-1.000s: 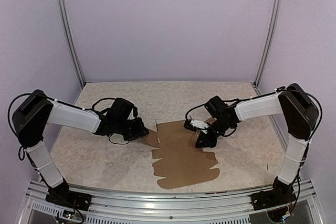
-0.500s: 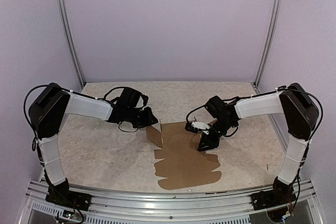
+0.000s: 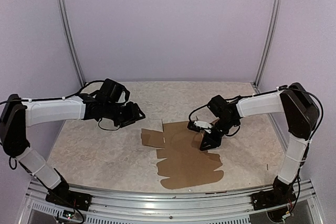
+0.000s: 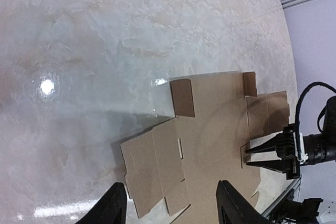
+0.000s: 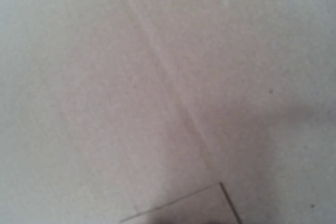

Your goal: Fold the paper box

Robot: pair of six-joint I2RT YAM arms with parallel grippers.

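Top overhead, rear; left wrist oblique, shares paper box (image 3: 186, 156); right wrist close-up.

The left end effector (image 3: 138, 115) hovers, jaws apart; right end effector (image 3: 206, 143) points downward.

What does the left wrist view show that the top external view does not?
Only the left wrist: the left gripper open, close up, plus slits and a small raised flap in the cardboard. Only the top external: both whole arms and the sheet's rounded tabs nearest the bases. Both: the paper box lying mostly flat, the right gripper at its edge.
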